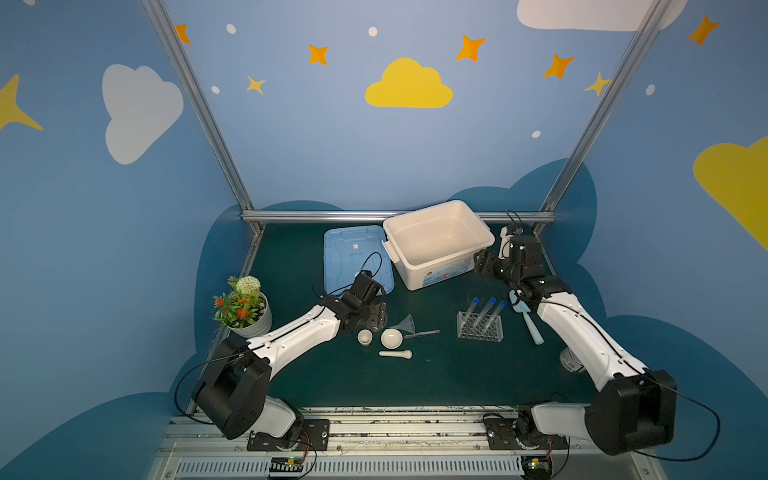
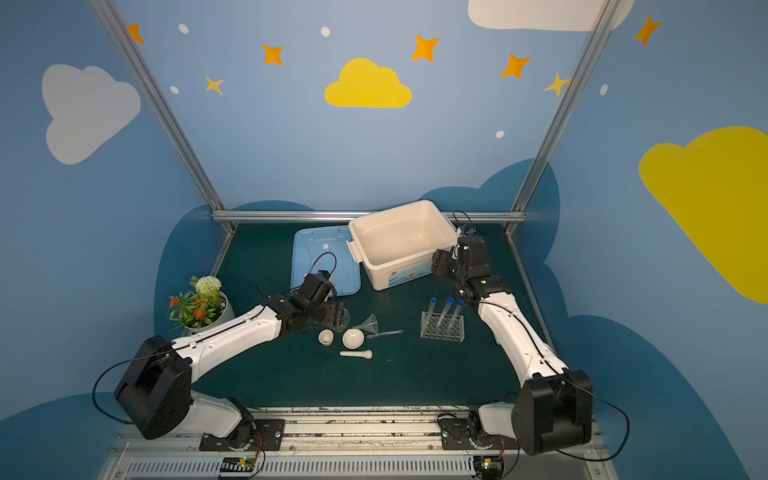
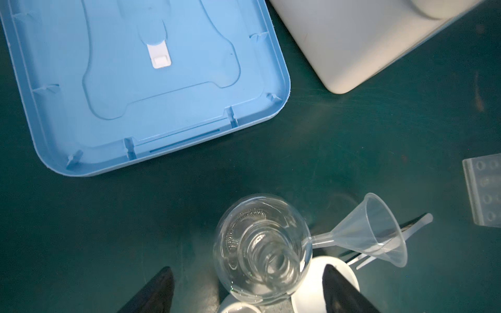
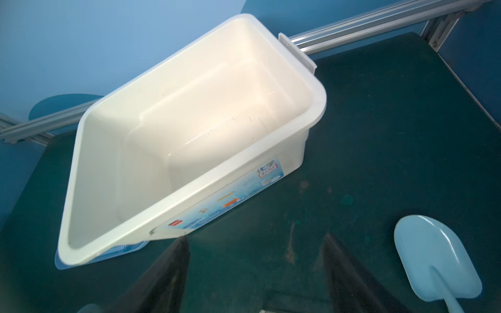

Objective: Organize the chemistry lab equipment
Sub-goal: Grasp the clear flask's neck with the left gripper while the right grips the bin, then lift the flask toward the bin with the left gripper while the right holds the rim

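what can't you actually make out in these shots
Flask: the left gripper hides nearly all of it in both top views.
Left fingers: cut by the left wrist view's edge; contact with the flask unclear.
Small container: mostly under the right forearm in a top view.
Bin label: print too small in every view.
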